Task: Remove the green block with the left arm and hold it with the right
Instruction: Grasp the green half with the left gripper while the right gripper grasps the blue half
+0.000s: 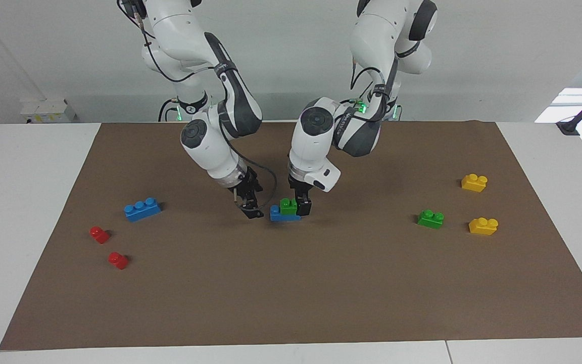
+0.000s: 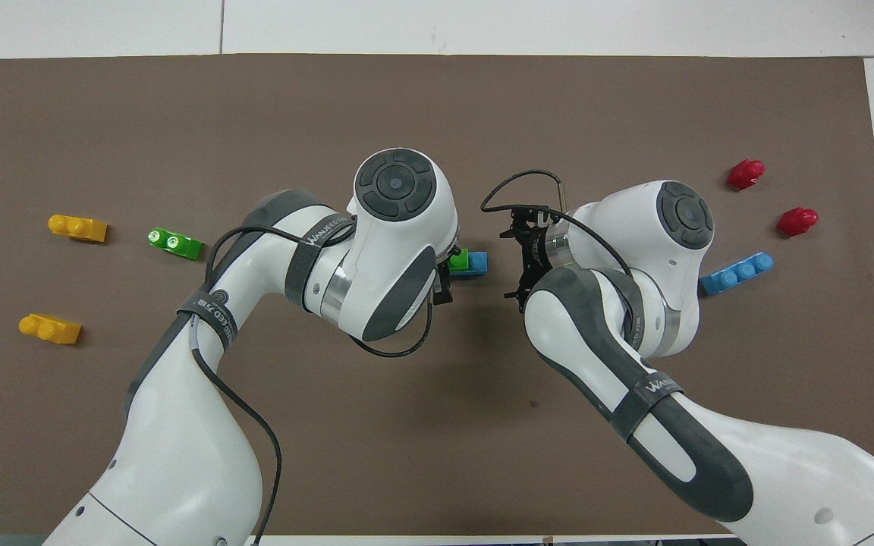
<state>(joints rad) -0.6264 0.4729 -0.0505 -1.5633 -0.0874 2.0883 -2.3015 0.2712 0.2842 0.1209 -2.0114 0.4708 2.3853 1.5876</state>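
Facing view: the green block (image 1: 289,205) sits studs-up on a blue brick (image 1: 282,216) near the centre of the brown mat (image 1: 321,293) that covers the worktop. It occupies the end of the brick toward the left arm's end of the worktop. One blue stud is exposed toward the right arm's end.

**Progress**
- Separation is not yet done; the green block is seated on the blue brick.
- The left end effector (image 1: 302,206) is low, at the 3 o'clock side of the green block. Its fingers are spread wide. One finger (image 1: 305,207) stands just beside the block; contact cannot be confirmed.
- The right end effector (image 1: 251,211) is low over the mat at the 9 o'clock side of the stack, just beside the blue brick and apart from it. In the overhead view its fingertips stand apart; it holds nothing.
- Judged remaining: close the right end effector on the blue brick to brace it, close the left on the green block, then pull the block up and off.

**Orientation of the green block**
- Studs point straight up; the block lies level.
- Long axis: along the 9-to-3 o'clock line in both views, in line with the blue brick, running from one arm's end of the worktop toward the other.

A second green block (image 1: 431,219) lies loose on the mat at 3 o'clock, well apart from the stack.
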